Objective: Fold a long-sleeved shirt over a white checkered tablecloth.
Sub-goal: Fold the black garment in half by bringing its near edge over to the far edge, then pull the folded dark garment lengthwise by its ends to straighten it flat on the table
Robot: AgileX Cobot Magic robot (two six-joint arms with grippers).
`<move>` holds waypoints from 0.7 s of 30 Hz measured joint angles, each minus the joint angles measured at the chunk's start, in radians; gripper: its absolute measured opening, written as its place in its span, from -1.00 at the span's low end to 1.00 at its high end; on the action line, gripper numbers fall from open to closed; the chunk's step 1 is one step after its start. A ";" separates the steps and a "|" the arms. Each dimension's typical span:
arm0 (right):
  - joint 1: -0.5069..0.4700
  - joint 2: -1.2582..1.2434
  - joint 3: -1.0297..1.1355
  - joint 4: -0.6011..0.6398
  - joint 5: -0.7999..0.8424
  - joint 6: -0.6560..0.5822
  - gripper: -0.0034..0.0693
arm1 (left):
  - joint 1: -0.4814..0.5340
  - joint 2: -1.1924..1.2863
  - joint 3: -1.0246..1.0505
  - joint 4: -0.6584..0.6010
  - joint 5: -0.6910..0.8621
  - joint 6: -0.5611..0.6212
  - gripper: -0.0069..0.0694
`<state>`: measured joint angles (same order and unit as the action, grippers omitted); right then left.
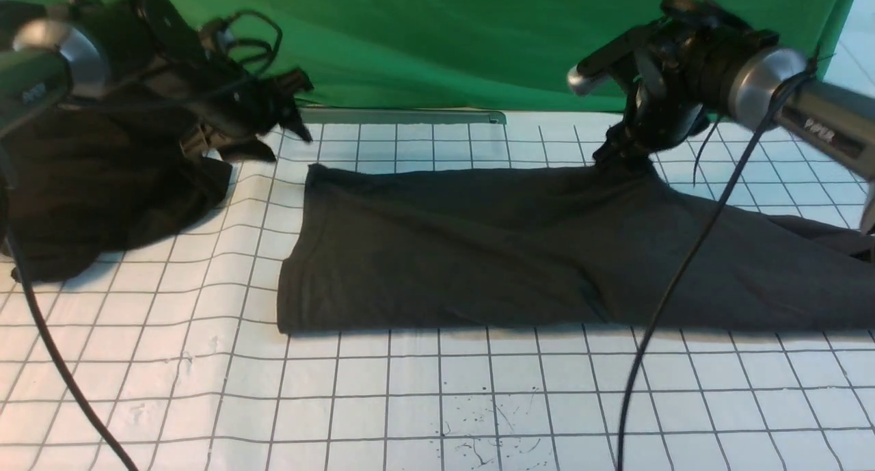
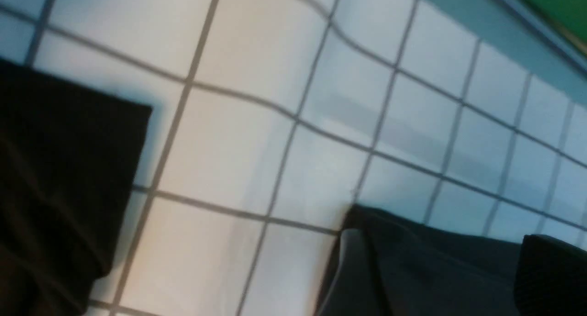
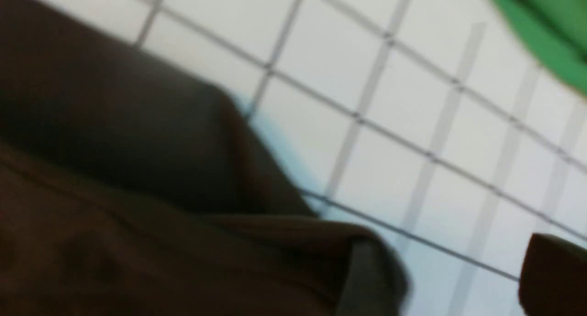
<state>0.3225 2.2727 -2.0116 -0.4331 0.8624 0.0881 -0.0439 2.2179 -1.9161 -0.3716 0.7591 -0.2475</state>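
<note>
The white checkered tablecloth (image 1: 437, 402) is covering the whole table, and a green backdrop (image 1: 424, 40) is hanging behind its far edge. The long-sleeved shirt (image 1: 478, 252) is lying across the middle of the tablecloth as a wide dark band, its squared end sitting left of centre and its other end running off the right side of the front view. At one point its far edge is rising in a small peak. A blacker heap of fabric (image 1: 102, 197) is sitting at the far left, apart from the shirt. The left arm (image 1: 41, 74) is reaching in above that heap, and the right arm (image 1: 820, 122) is reaching in from the right. The left gripper (image 1: 301, 112) is hovering above the tablecloth near the shirt's far left corner, its fingers (image 2: 362, 270) standing apart and clamping nothing; dark grey cloth is showing in the gap between them, though whether it is touching them I cannot tell. The right gripper (image 1: 618, 150) is sitting at the peak in the shirt's far edge, its fingers (image 3: 367, 279) also spread, with bare tablecloth showing between them and a bunched fold of the shirt lying against one of them. A black cable (image 1: 683, 273) is trailing from the right arm over the shirt, a thin metal strip (image 1: 403, 115) is running along the table's far edge, and small dark specks (image 1: 492, 437) are marking the near squares
</note>
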 joint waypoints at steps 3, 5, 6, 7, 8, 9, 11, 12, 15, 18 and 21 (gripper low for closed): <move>-0.010 -0.063 -0.054 -0.010 0.073 -0.006 0.33 | 0.003 -0.020 -0.099 0.000 0.114 0.045 0.43; -0.014 -0.099 -0.086 -0.012 0.119 -0.029 0.28 | 0.002 -0.025 -0.144 0.000 0.173 0.071 0.40; -0.017 -0.117 -0.099 -0.013 0.149 -0.041 0.21 | 0.002 -0.027 -0.158 0.000 0.196 0.081 0.37; -0.019 -0.135 -0.109 -0.014 0.168 -0.056 0.11 | 0.002 -0.027 -0.172 0.000 0.222 0.094 0.30; -0.021 -0.139 -0.114 -0.014 0.173 -0.058 0.08 | 0.001 -0.027 -0.174 0.000 0.232 0.097 0.29; -0.027 -0.164 -0.129 -0.014 0.218 -0.072 -0.16 | 0.001 -0.027 -0.186 0.000 0.270 0.107 0.13; -0.040 -0.190 -0.144 -0.010 0.289 -0.088 -0.52 | 0.001 -0.027 -0.193 0.002 0.318 0.131 -0.14; -0.050 -0.205 -0.144 -0.003 0.312 -0.097 -0.71 | 0.001 -0.027 -0.194 0.002 0.346 0.149 -0.29; -0.088 -0.244 -0.122 0.050 0.336 -0.110 -0.86 | 0.001 -0.027 -0.195 0.004 0.412 0.191 -0.63; -0.184 -0.339 -0.024 0.202 0.342 -0.139 -0.91 | 0.000 -0.027 -0.194 0.009 0.450 0.230 -0.80; -0.279 -0.409 0.091 0.296 0.345 -0.166 -0.91 | 0.000 -0.034 -0.181 0.006 0.451 0.237 -0.81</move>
<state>0.0436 1.8636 -1.9206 -0.1366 1.2077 -0.0782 -0.0441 2.1840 -2.0970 -0.3654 1.2099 -0.0104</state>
